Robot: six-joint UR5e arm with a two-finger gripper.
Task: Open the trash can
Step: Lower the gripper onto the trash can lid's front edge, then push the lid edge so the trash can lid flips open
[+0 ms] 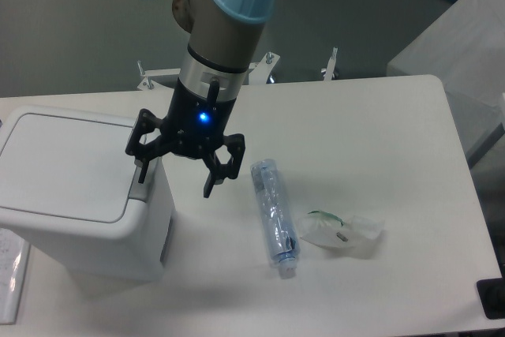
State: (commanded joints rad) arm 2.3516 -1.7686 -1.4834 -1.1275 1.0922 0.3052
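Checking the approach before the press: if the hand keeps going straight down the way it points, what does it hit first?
Probably the grey push tab of the trash can, under one finger of the open hand; depth is unclear.

A robotics lab or test room, by the look of it; a plain white table (379,132) fills most of the frame with an industrial arm (225,29), grey with pale blue joint caps, reaching in from the upper left; behind the table's far edge are metal clamp brackets (150,78) and a bare grey floor (71,29); at the upper right stands a grey boxy cabinet or bench (461,53); no household furnishings show.
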